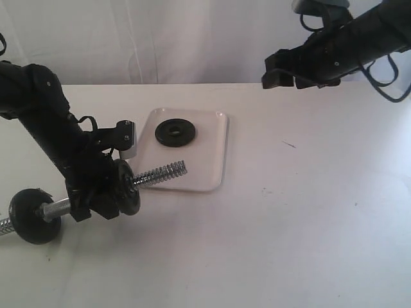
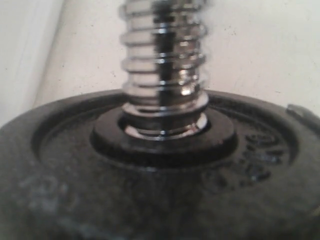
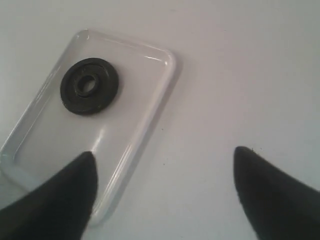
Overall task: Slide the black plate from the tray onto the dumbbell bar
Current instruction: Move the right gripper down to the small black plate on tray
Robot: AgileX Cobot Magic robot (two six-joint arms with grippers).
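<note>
Black plate (image 1: 175, 133) lies flat in the tray (image 1: 209, 160), toward the tray's 10 o'clock corner, hole up, nothing touching it. It is not on the bar yet. The tray sits on the white counter (image 1: 308, 212) just off the scene's centre toward 11 o'clock.

Your left gripper (image 1: 96, 204) is down at 8 o'clock, clamped on the dumbbell bar (image 1: 160, 174). Its black fingers blend into the disc beside them, so you can't make out the exact contact line. The bar runs from 8 o'clock up toward the tray, and its threaded end hangs over the tray's 7 o'clock edge. One black disc (image 1: 126, 187) is already on the bar, right against the gripper on the tray side. Another black disc (image 1: 32, 217) sits at the far end, near the view's 8 o'clock border.

Left wrist view is very close and blurry. It shows the threaded bar (image 2: 162, 75) passing through the hub of the near disc (image 2: 150, 200). No fingers show there.

Your right gripper (image 1: 282, 72) is up at 1 o'clock, raised clear of the counter, jaws apart and holding nothing. In the right wrist view both dark fingers (image 3: 70, 195) stand wide. The gripper (image 3: 164, 152) looks down on the tray (image 3: 125, 130), with the plate (image 3: 89, 85) beyond one finger, well apart from it.
</note>
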